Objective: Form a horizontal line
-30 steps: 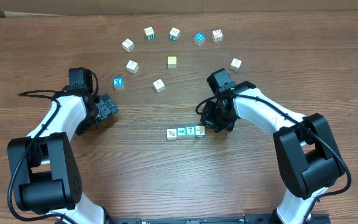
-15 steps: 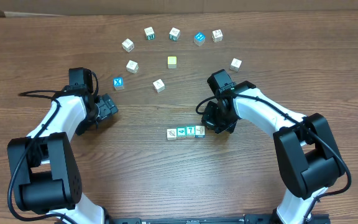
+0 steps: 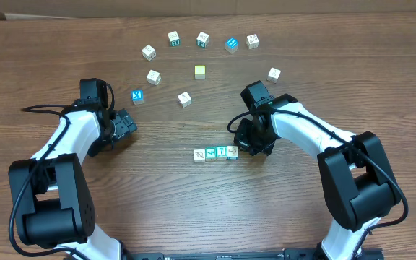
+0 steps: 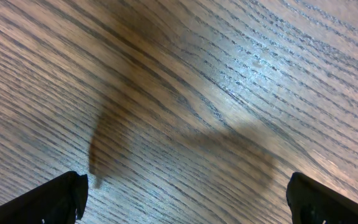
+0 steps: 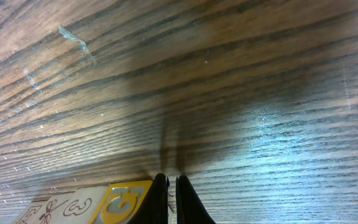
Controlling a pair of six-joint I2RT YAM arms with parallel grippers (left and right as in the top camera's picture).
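Note:
A short row of small blocks (image 3: 216,153) lies in a horizontal line at the table's middle. Its right end block, with a yellow face (image 5: 124,202), touches the fingers of my right gripper (image 5: 171,202), which is shut with nothing between them; in the overhead view that gripper (image 3: 245,148) sits just right of the row. My left gripper (image 3: 125,124) is open and empty over bare wood at the left; its fingertips show at the bottom corners of the left wrist view (image 4: 182,196). Several loose blocks lie in an arc further back, among them a blue block (image 3: 137,96) and a yellow-green block (image 3: 200,71).
More loose blocks lie at the back: a white one (image 3: 148,52), a blue one (image 3: 231,45), one at the right (image 3: 274,74) and one near the middle (image 3: 185,99). A cable (image 3: 45,110) runs to the left arm.

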